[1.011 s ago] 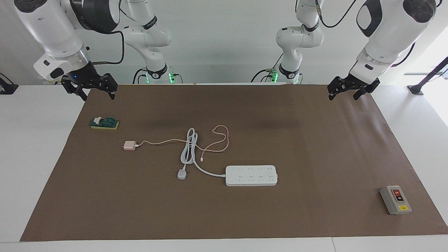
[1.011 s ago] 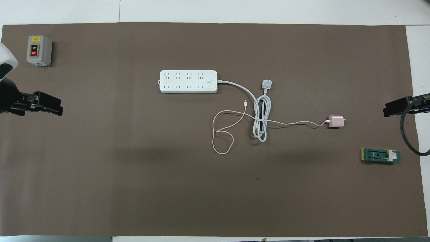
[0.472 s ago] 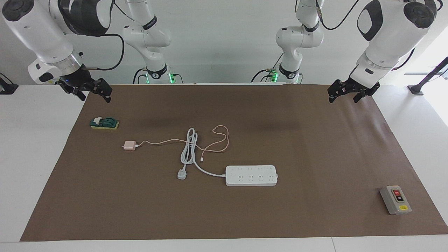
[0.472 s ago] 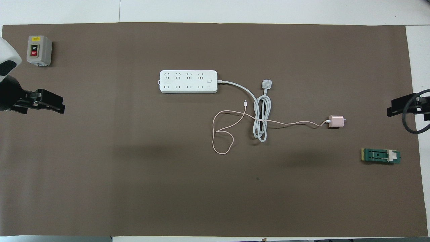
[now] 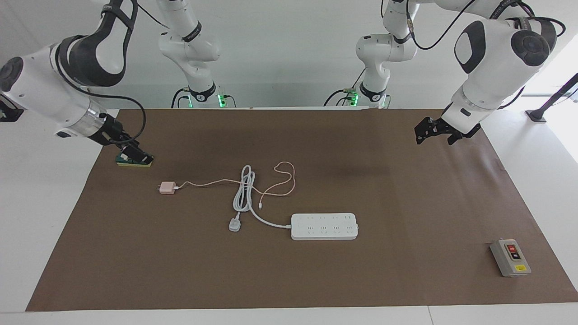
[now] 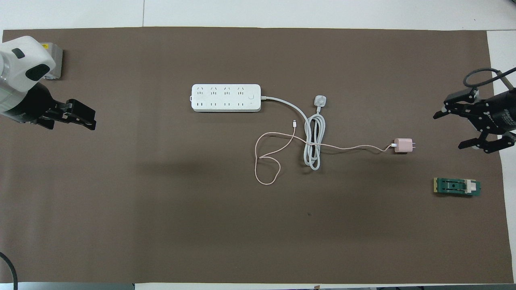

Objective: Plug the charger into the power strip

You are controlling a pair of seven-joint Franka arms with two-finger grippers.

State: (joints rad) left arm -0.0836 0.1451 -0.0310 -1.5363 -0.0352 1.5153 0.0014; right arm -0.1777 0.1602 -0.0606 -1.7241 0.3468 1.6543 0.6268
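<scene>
The pale pink charger (image 5: pixel 167 188) lies on the brown mat toward the right arm's end, also in the overhead view (image 6: pixel 402 146). Its thin pink cable (image 5: pixel 284 180) loops across the coiled white cord. The white power strip (image 5: pixel 324 226) lies flat mid-table, farther from the robots than the charger, sockets up (image 6: pixel 225 98). My right gripper (image 5: pixel 135 153) is open and empty in the air, over the mat's edge beside the charger (image 6: pixel 449 130). My left gripper (image 5: pixel 433 136) is open and empty in the air over the mat at the left arm's end (image 6: pixel 86 121).
The strip's white three-pin plug (image 5: pixel 234 224) lies beside its coiled cord (image 6: pixel 314 141). A green and yellow block (image 6: pixel 456 187) lies near the right arm's end. A grey box with red and black buttons (image 5: pixel 510 257) stands at the left arm's end, partly covered by the left arm in the overhead view.
The right gripper has come down and in over the mat's edge toward the charger and has turned. The left gripper has moved a little inward over the mat. Nothing on the mat has moved.
</scene>
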